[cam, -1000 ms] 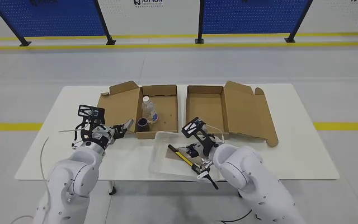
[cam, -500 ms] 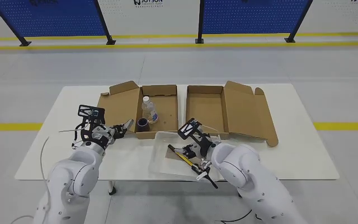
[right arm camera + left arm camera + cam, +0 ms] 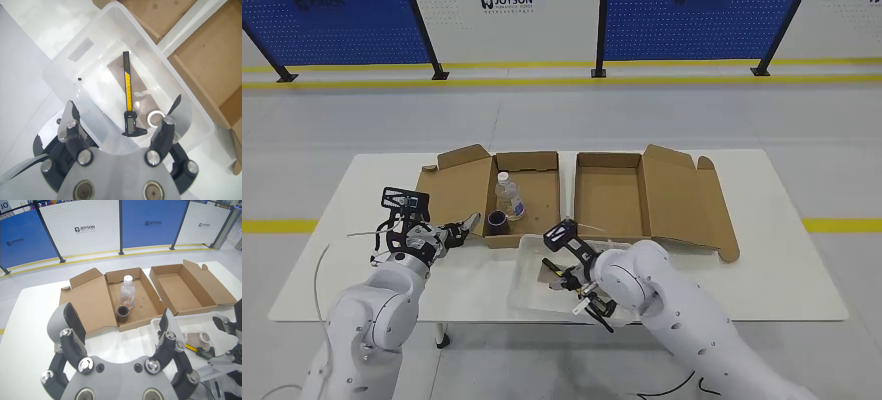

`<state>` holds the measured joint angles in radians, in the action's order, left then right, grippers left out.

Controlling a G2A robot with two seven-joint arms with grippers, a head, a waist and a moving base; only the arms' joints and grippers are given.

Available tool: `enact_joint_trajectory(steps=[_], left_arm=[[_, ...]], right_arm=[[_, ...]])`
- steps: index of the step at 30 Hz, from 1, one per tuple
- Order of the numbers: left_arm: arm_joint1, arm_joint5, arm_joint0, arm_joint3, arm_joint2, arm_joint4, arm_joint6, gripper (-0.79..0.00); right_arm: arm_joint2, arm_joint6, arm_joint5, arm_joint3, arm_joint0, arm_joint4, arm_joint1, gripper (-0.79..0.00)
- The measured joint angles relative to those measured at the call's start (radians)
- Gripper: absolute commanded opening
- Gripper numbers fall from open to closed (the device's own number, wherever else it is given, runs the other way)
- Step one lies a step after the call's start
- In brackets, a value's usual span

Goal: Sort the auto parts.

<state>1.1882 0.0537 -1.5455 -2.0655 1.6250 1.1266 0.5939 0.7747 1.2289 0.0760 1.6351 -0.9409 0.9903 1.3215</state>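
Bin (image 3: 62, 56): clear plastic, placed on the table (image 3: 28, 323) just in front of the two open cardboard boxes.
Caliper (image 3: 127, 91): laid flat on the bin floor. From the right wrist view its yellow scale and its display are made out; from the top view it is seen as a thin slanted bar.
Ring (image 3: 150, 118): a pale metal ring, seen in both wrist views, lying in the bin just beside the caliper's display end.
Right gripper (image 3: 124, 108): held above the near end of the bin with fingers spread wide and nothing gripped. The caliper's display end is seen between them. No finger touches the ring.
Left gripper (image 3: 117, 311): kept over the bare table beside the left box (image 3: 87, 306), fingers wide apart, nothing held.
Left box contents: from the left wrist view, a water bottle (image 3: 127, 294) is seen upright, with a black cylinder (image 3: 122, 314) upright just beside it.
Right box (image 3: 179, 292): set open next to the left one.
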Motion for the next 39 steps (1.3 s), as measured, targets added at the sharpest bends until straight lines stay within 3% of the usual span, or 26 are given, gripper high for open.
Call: enact_joint_trajectory(steps=[4, 5, 7, 10, 21, 23, 25, 27, 30, 33, 39], left_arm=[[0.000, 0.000, 0.000, 0.000, 0.000, 0.000, 0.000, 0.000], [0.000, 0.000, 0.000, 0.000, 0.000, 0.000, 0.000, 0.000], [0.000, 0.000, 0.000, 0.000, 0.000, 0.000, 0.000, 0.000], [0.000, 0.000, 0.000, 0.000, 0.000, 0.000, 0.000, 0.000], [0.000, 0.000, 0.000, 0.000, 0.000, 0.000, 0.000, 0.000], [0.000, 0.000, 0.000, 0.000, 0.000, 0.000, 0.000, 0.000], [0.000, 0.000, 0.000, 0.000, 0.000, 0.000, 0.000, 0.000], [0.000, 0.000, 0.000, 0.000, 0.000, 0.000, 0.000, 0.000], [0.000, 0.000, 0.000, 0.000, 0.000, 0.000, 0.000, 0.000], [0.000, 0.000, 0.000, 0.000, 0.000, 0.000, 0.000, 0.000], [0.000, 0.000, 0.000, 0.000, 0.000, 0.000, 0.000, 0.000]], right_arm=[[-0.015, 0.028, 0.016, -0.052, 0.012, 0.000, 0.008, 0.000], [-0.015, 0.032, 0.017, -0.062, 0.013, -0.005, 0.009, -0.043], [-0.018, 0.041, 0.012, -0.079, 0.015, -0.003, 0.010, -0.046], [-0.023, 0.051, 0.000, -0.109, 0.019, 0.003, 0.012, -0.114], [-0.040, 0.061, -0.016, -0.182, 0.027, -0.004, 0.024, -0.172], [-0.042, 0.059, -0.016, -0.194, 0.027, -0.006, 0.026, -0.246], [-0.044, 0.059, -0.018, -0.205, 0.028, -0.007, 0.028, -0.283], [-0.045, 0.058, -0.020, -0.216, 0.029, -0.007, 0.029, -0.271], [-0.052, 0.066, -0.024, -0.229, 0.034, 0.004, 0.032, -0.366], [-0.058, 0.067, -0.026, -0.245, 0.036, 0.012, 0.035, -0.406], [-0.067, 0.065, -0.025, -0.269, 0.039, 0.020, 0.042, -0.369]])
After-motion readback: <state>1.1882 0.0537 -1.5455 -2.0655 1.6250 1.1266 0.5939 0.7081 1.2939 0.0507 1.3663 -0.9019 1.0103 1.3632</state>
